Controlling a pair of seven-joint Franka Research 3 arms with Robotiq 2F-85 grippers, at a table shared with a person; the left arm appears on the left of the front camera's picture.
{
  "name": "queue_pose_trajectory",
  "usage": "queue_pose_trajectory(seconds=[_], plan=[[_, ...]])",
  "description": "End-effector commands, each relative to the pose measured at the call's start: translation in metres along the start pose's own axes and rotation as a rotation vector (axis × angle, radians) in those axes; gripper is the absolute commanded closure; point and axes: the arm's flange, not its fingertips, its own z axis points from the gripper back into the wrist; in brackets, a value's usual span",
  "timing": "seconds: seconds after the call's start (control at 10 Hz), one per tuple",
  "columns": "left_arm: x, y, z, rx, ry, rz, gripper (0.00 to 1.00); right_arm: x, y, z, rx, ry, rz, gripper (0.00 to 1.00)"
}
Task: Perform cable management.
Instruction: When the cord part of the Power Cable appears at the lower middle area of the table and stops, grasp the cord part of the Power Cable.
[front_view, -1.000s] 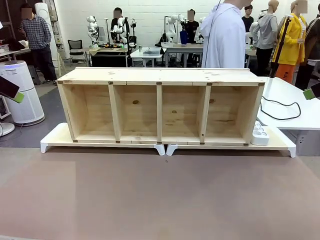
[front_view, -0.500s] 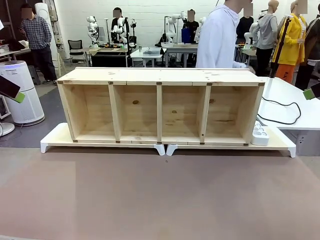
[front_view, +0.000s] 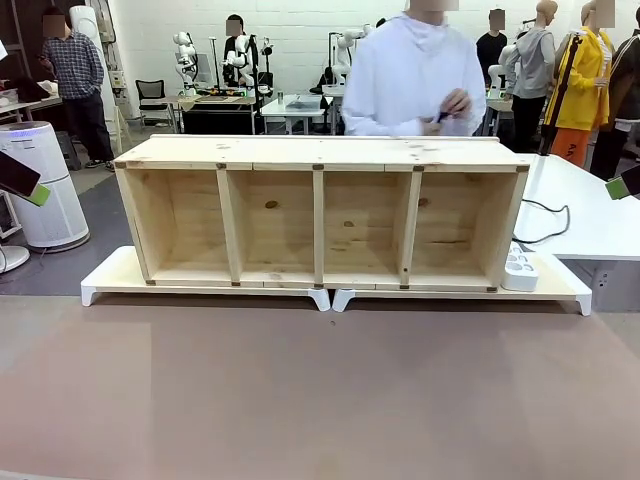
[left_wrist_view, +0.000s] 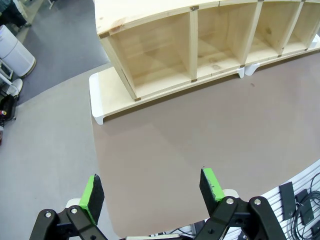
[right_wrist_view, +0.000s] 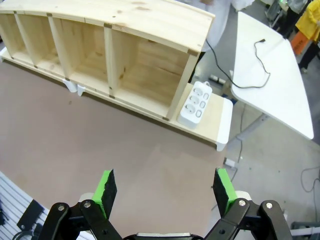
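Note:
The thin black cable (front_view: 566, 215) lies in a loop on the white side table (front_view: 590, 225) at the right, and its near part drops behind the wooden shelf. In the right wrist view the cable (right_wrist_view: 268, 75) curls over that table to its small plug (right_wrist_view: 262, 41). A person behind the shelf holds something small and dark in both hands (front_view: 450, 106). My left gripper (left_wrist_view: 152, 186) hangs open over the brown table. My right gripper (right_wrist_view: 165, 190) is open too, nothing between its fingers. Both are far from the cable.
A long wooden shelf (front_view: 320, 152) with several open compartments stands on two white risers (front_view: 110, 275) across the table's far side. A white power strip (front_view: 520, 268) leans at its right end. The brown tabletop (front_view: 320, 400) stretches in front. An air purifier (front_view: 40, 180) stands at the left.
The person has stepped left, turned to face the shelf and brought both hands together. The cable loop on the white table has shrunk towards the shelf. Neither arm has moved.

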Motion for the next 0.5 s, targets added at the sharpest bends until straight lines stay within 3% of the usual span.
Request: queue_pose_trajectory(seconds=[0.0, 0.4], plan=[[0.0026, -0.0004, -0.0009, 0.005, -0.01, -0.003, 0.0, 0.0018, -0.0009, -0.0025, -0.003, -0.007, 0.0, 0.0], [0.0026, -0.0004, -0.0009, 0.005, -0.01, -0.003, 0.0, 0.0018, -0.0009, -0.0025, -0.003, -0.007, 0.0, 0.0]])
